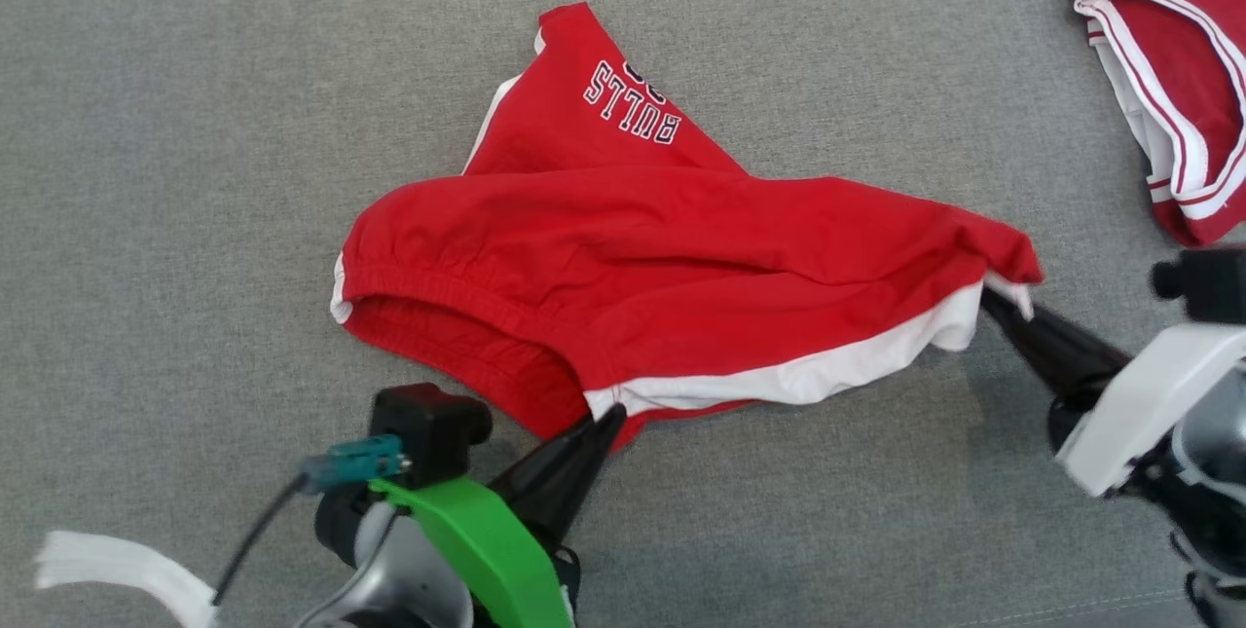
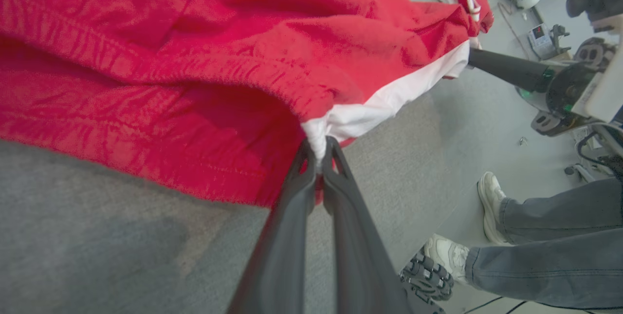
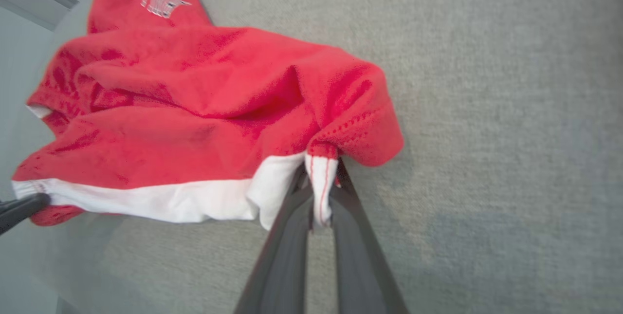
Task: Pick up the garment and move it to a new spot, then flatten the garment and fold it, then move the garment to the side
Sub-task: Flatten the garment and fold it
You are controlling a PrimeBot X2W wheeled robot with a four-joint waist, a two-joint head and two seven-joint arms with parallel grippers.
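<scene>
Left gripper (image 1: 608,414) sits nearest, low centre-left in the head view, fingers together and clamped on the garment (image 1: 662,258) where the white side stripe (image 1: 798,375) meets the elastic waistband. The left wrist view shows it clearly, with white cloth pinched between the tips. Right gripper (image 1: 993,302) is off to the right and a bit farther out. It is also pinched shut on the garment, at the stripe's other end by the leg hem. In the right wrist view a white tab of cloth hangs between its fingers.

The garment is a pair of red shorts on the middle of the surface. The long axis runs left-right across the head view. The waistband opening is at the robot's left and the hem end at its right, with the white stripe stretched along the near edge between the two grips. A shadow lies on the surface under the stripe. The second leg pokes away from the robot toward the far side. It carries "BULLS" lettering (image 1: 633,102) that reads upside down from the head camera.

The surface (image 1: 195,122) is grey woven fabric, flat and plain. At far right lies another red garment (image 1: 1178,73) with white trim, cut off by the frame edge.

The left wrist view shows a pale floor beyond the surface, a person's legs (image 2: 550,236) in grey jeans with white shoes, and blurred equipment that can't be identified.

A white ribbed strip (image 1: 97,560) is cut off at lower left, identity unclear. The digits above the lettering are folded under and unreadable.
</scene>
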